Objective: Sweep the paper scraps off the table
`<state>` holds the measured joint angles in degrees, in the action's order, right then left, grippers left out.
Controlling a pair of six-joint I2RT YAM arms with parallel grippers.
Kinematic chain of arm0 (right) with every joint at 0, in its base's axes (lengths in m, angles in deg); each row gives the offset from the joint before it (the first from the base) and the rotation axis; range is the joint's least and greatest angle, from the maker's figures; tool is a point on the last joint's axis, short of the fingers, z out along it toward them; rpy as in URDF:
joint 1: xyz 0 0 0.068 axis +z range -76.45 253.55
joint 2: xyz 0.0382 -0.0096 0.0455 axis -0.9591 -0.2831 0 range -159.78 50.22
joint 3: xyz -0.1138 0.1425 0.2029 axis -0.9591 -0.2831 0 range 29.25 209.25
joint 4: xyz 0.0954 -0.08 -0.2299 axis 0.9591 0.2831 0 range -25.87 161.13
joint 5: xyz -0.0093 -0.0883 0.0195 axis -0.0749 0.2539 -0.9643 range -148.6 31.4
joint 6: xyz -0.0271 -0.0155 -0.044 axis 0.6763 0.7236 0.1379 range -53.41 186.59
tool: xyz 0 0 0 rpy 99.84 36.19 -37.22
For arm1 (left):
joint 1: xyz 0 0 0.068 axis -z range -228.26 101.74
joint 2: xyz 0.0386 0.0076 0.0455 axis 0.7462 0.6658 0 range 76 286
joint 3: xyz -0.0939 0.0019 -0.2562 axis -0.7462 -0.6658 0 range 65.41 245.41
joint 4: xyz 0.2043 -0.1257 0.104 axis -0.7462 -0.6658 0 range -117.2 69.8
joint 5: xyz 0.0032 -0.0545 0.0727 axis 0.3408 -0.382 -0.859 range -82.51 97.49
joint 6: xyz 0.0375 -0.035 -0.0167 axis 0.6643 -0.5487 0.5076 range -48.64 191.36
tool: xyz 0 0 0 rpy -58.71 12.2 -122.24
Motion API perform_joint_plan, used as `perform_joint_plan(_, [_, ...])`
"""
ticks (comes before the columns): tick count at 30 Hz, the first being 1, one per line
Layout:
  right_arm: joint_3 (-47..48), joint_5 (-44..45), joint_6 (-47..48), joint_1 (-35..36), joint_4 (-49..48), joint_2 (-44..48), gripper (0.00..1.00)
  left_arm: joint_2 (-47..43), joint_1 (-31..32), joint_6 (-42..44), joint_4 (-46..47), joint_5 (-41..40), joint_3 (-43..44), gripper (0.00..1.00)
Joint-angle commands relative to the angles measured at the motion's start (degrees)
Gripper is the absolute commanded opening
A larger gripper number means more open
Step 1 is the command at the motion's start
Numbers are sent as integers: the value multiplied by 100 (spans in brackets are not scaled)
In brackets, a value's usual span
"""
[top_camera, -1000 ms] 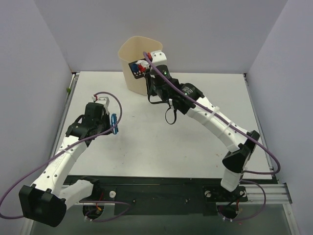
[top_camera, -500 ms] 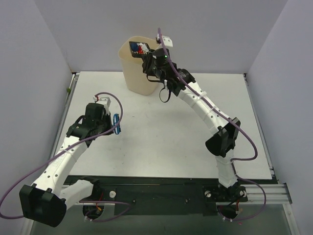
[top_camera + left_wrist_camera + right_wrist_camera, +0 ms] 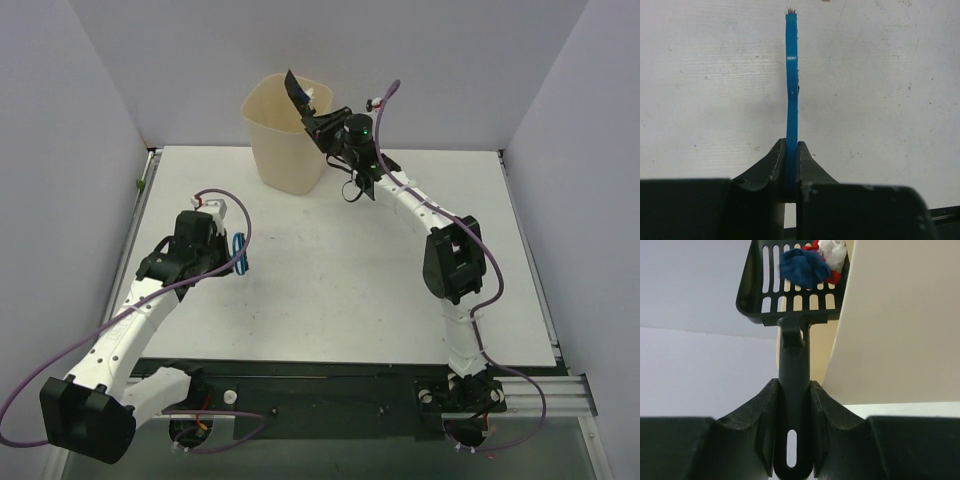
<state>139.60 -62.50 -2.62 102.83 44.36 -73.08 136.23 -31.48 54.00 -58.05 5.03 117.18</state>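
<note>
Black scoop (image 3: 790,315) holds three visible paper scraps (image 3: 804,267); left gripper (image 3: 791,150) holds one brush (image 3: 791,75).

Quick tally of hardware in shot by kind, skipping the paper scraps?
brush: 1
scoop: 1
bin: 1
grippers: 2 (left gripper shut on the brush, right gripper shut on the scoop)
total: 5

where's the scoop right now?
Top view, far centre: the black scoop is tilted above the cream bin opening, clamped by the right gripper. The right wrist view shows paper scraps in it.
</note>
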Motion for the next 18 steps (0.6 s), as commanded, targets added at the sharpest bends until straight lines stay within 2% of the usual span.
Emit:
perform_joint_plan(1, [-276,-357,-1111,-10,-1143,17,0,-81,-25,-12,313,105,0,0])
perform_joint_plan(4, [-365,-392,-1340,-1,-1354,17,0,-55,-25,-4,313,123,0,0])
perform_joint_plan(12, [101,-489,-1261,34,-1117,149,0,-72,-25,-4,322,123,-9,0])
perform_joint_plan(18, [-530,-480,-1744,25,-1827,202,0,-72,-25,-4,322,140,0,0])
